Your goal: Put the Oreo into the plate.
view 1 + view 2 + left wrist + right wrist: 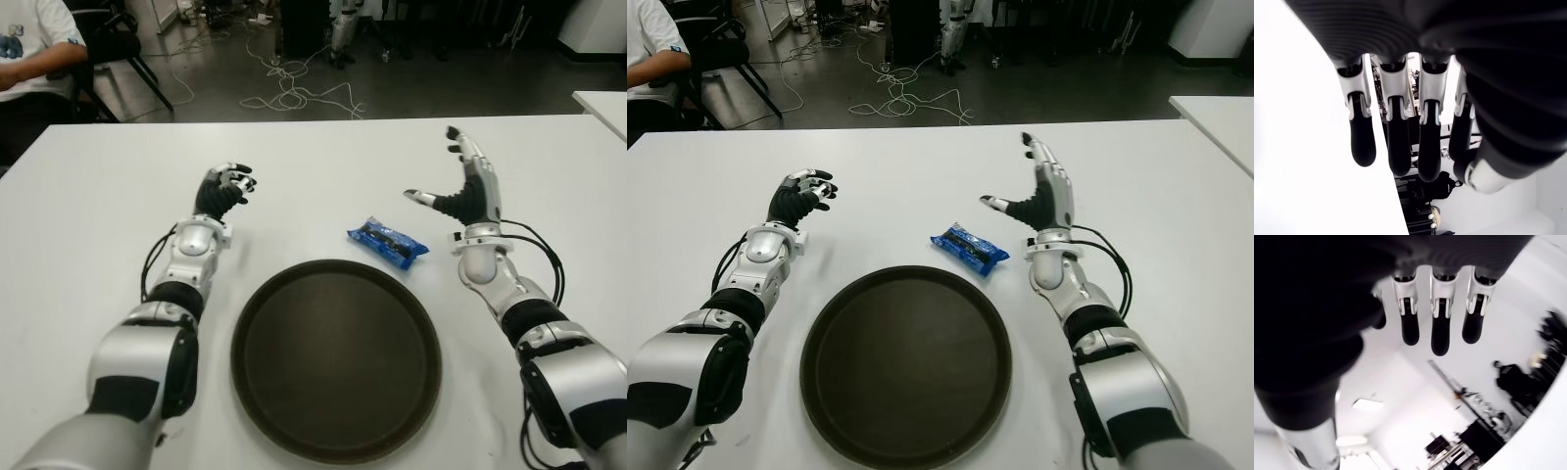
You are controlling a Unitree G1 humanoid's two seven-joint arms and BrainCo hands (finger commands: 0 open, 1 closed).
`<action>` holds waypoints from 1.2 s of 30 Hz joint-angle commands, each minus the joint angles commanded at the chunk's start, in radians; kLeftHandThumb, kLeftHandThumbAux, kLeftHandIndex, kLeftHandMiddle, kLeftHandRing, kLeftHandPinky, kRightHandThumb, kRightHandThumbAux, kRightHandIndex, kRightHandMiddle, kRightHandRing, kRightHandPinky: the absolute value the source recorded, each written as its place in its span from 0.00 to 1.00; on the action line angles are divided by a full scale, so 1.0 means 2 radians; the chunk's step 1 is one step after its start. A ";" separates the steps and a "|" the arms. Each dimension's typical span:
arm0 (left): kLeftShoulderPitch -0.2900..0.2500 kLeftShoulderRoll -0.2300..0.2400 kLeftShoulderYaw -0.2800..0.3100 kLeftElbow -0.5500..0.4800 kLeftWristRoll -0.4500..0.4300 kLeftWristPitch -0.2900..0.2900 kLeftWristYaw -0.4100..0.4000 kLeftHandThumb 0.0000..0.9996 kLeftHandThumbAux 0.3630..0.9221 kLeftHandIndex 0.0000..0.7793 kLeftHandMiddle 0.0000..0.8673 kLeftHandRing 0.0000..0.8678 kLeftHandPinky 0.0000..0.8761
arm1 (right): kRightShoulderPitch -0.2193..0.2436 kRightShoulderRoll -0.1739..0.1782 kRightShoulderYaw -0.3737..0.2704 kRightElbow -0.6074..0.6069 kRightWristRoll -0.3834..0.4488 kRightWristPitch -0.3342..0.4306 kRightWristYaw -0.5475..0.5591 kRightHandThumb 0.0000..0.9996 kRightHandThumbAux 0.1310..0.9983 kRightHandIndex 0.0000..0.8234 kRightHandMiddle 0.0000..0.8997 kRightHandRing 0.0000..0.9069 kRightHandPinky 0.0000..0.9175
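A blue Oreo packet (388, 242) lies on the white table (323, 166), just beyond the far right rim of a round dark brown plate (336, 360). My right hand (462, 186) is raised to the right of the packet, fingers spread upward and thumb pointing toward it, holding nothing. My left hand (226, 188) shows to the left of the plate's far edge, fingers loosely curled with nothing in them. The right hand's fingers (1441, 328) and the left hand's fingers (1396, 142) each hang free in their own wrist views.
A person's arm and white shirt (29, 49) show at the far left behind the table, beside a dark chair (122, 44). Cables (294, 93) lie on the floor beyond. Another white table's corner (602, 103) is at the right.
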 joint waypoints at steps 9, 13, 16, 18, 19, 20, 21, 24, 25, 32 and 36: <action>0.001 0.004 -0.004 0.001 0.005 0.000 0.004 0.82 0.58 0.48 0.53 0.44 0.48 | -0.057 -0.007 0.094 -0.051 -0.091 0.174 0.183 0.00 0.73 0.20 0.21 0.22 0.22; 0.002 0.005 -0.007 0.000 0.009 -0.004 0.006 0.82 0.58 0.48 0.53 0.44 0.47 | -0.059 0.002 0.116 -0.092 -0.107 0.234 0.253 0.00 0.71 0.21 0.20 0.21 0.21; 0.002 0.006 -0.009 0.000 0.010 -0.006 0.006 0.82 0.58 0.48 0.53 0.45 0.47 | -0.058 0.005 0.133 -0.131 -0.121 0.276 0.306 0.00 0.70 0.20 0.19 0.20 0.19; 0.003 0.007 -0.009 0.000 0.010 -0.006 0.006 0.82 0.58 0.48 0.53 0.45 0.48 | -0.055 0.009 0.147 -0.160 -0.135 0.315 0.349 0.00 0.69 0.19 0.18 0.19 0.18; 0.003 0.007 -0.009 0.000 0.010 -0.006 0.006 0.82 0.58 0.48 0.53 0.45 0.48 | -0.053 0.010 0.151 -0.171 -0.138 0.328 0.361 0.00 0.68 0.19 0.17 0.19 0.18; 0.003 0.007 -0.009 0.000 0.010 -0.006 0.006 0.82 0.58 0.47 0.54 0.45 0.48 | -0.050 0.010 0.155 -0.181 -0.143 0.342 0.374 0.00 0.67 0.18 0.17 0.19 0.18; 0.002 0.007 -0.009 0.000 0.010 -0.006 0.006 0.82 0.58 0.47 0.54 0.45 0.48 | -0.048 0.010 0.157 -0.191 -0.146 0.355 0.385 0.00 0.67 0.18 0.17 0.18 0.18; 0.002 0.007 -0.009 0.000 0.011 -0.006 0.007 0.82 0.58 0.47 0.54 0.46 0.50 | -0.041 0.010 0.163 -0.214 -0.154 0.385 0.406 0.00 0.66 0.18 0.17 0.19 0.21; 0.002 0.006 -0.008 -0.001 0.010 -0.006 0.007 0.82 0.58 0.47 0.54 0.46 0.50 | -0.039 0.010 0.165 -0.220 -0.157 0.396 0.415 0.00 0.66 0.18 0.17 0.19 0.21; 0.003 0.004 -0.005 -0.001 0.006 -0.006 0.005 0.82 0.58 0.48 0.53 0.45 0.51 | -0.029 0.011 0.179 -0.260 -0.173 0.452 0.466 0.00 0.66 0.15 0.17 0.22 0.29; 0.003 0.004 -0.005 -0.001 0.007 -0.005 0.007 0.82 0.58 0.48 0.53 0.44 0.49 | -0.025 0.010 0.188 -0.291 -0.184 0.483 0.506 0.00 0.65 0.17 0.19 0.25 0.31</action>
